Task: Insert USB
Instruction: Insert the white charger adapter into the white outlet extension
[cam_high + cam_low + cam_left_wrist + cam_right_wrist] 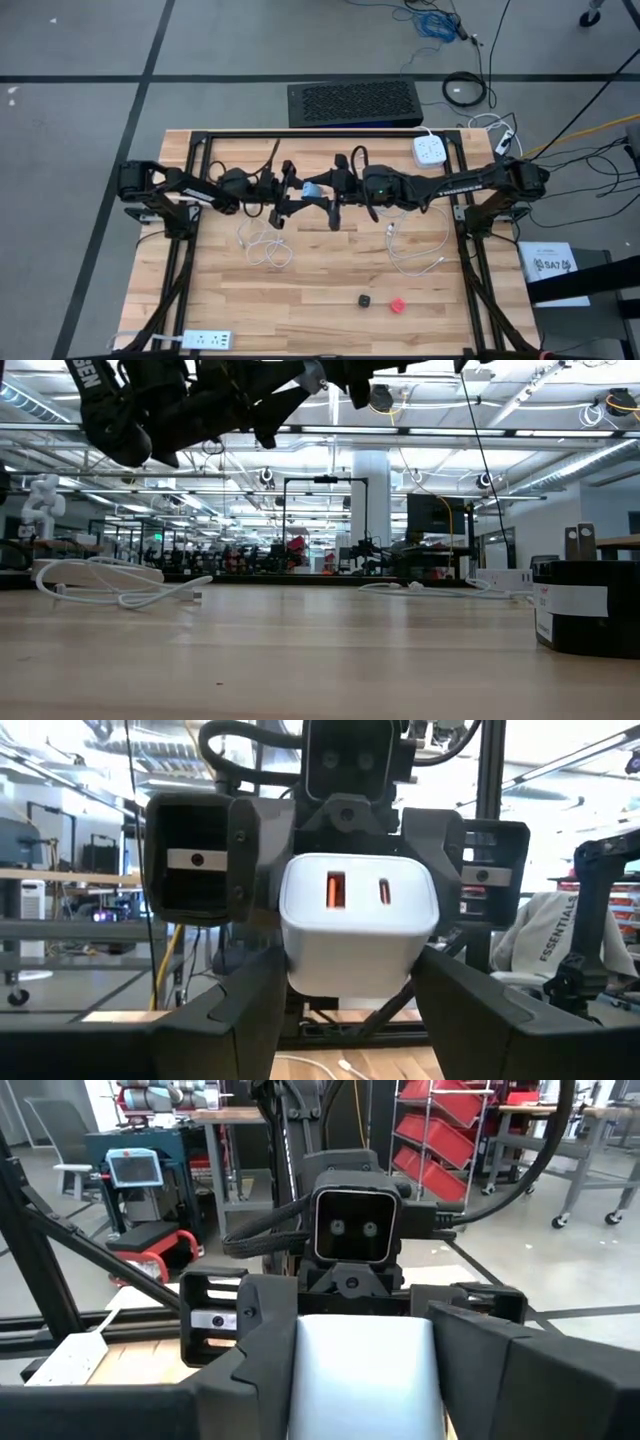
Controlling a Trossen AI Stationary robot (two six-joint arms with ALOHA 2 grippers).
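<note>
Right gripper [325, 195] is being kept pressed onto the white charger [357, 925], which is being held up in the air over the middle of the desk [300, 310], a bit toward the far edge. The ports, with the orange port [336, 891] among them, are being pointed straight at the left gripper [288, 203]. Its fingers [235, 1015] are being held spread on either side of the charger, and no plug is being carried between them.

So probably a plug is needing to be fetched first. The coiled cable [266, 246] on the left half is being judged the closest. For a clean insert, the plug should be lined up square with a port and pushed straight, while the charger is being held steady.

Room-wise, the near half is being left mostly open, apart from a second cable [418, 252] on the right half and a red piece [397, 304] and a black piece [364, 299] toward the near edge. A power strip [430, 150] is sitting by the far-right corner.
</note>
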